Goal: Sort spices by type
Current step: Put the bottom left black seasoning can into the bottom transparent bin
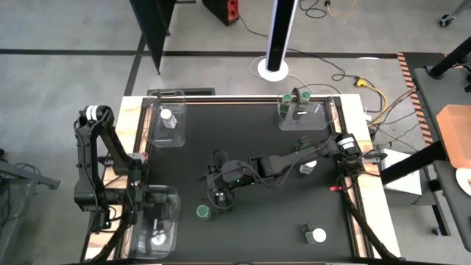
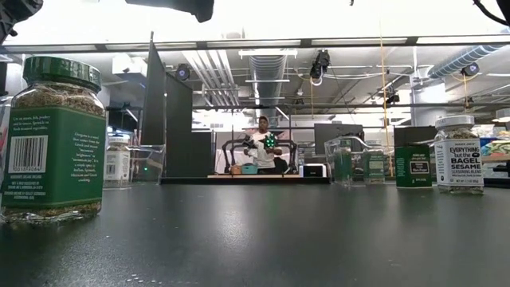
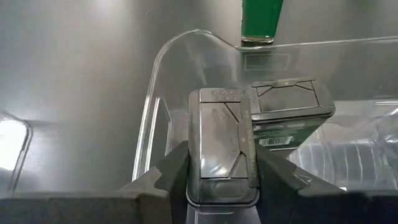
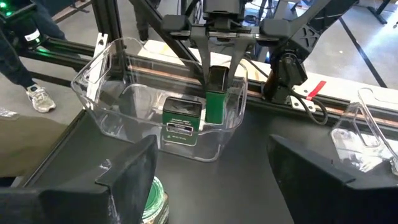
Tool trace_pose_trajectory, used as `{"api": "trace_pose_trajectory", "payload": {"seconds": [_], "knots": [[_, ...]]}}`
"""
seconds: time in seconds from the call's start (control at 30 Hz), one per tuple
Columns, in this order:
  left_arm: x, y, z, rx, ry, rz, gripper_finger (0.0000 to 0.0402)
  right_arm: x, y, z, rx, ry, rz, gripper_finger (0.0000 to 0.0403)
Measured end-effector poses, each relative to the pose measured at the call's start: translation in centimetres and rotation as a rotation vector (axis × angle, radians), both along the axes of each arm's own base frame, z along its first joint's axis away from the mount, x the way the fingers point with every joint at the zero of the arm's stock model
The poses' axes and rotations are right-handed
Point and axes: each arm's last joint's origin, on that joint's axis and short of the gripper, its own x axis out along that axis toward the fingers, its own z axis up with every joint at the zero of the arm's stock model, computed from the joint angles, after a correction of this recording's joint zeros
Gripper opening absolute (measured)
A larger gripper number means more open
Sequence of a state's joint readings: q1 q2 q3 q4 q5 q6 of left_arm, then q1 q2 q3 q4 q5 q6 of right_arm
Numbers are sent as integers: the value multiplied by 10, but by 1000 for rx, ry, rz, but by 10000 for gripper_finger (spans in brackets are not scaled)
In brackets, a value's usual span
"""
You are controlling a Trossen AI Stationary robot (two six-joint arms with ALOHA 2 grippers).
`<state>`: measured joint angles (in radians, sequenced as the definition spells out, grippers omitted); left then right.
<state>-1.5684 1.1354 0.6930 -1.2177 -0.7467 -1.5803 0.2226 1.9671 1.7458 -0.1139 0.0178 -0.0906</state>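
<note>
My left gripper (image 4: 219, 73) reaches down into the clear near-left tray (image 1: 171, 197) and is shut on a green spice tin (image 4: 215, 99) with a grey flip lid. A second green tin (image 4: 181, 124) stands on its base on the tray floor beside it. My right gripper (image 4: 211, 186) hangs open over the middle of the table (image 1: 221, 188) with nothing between its fingers. A green-lidded spice jar (image 1: 202, 212) stands on the mat just below it, toward the near edge. My left gripper pinches the tin's lid end (image 3: 222, 143) between its two fingers (image 3: 166, 177), one on each wide face. The fingers come from above, slanting down. The tin stays upright with its lower part inside the tray. I cannot tell whether it rests on the tray floor.
The far-left tray (image 1: 166, 121) holds a white-lidded jar and the far-right tray (image 1: 302, 110) holds green-lidded ones. A white-lidded jar (image 1: 319, 235) and a green tin (image 2: 413, 166) stand near the right front. Another white-lidded jar (image 1: 309, 168) sits by my right arm. A person (image 2: 267, 147) is behind the table.
</note>
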Motion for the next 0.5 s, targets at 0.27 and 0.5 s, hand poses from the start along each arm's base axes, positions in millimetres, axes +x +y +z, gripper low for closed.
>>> {"api": "trace_pose_trajectory", "payload": {"seconds": [0.27, 0.5], "knots": [[0, -5, -3, -29, -3, 27, 125, 0, 0, -1, 1, 2, -1, 306], [-1, -10, -10, 8, 30, 31, 127, 0, 0, -2, 1, 5, -1, 309]]}}
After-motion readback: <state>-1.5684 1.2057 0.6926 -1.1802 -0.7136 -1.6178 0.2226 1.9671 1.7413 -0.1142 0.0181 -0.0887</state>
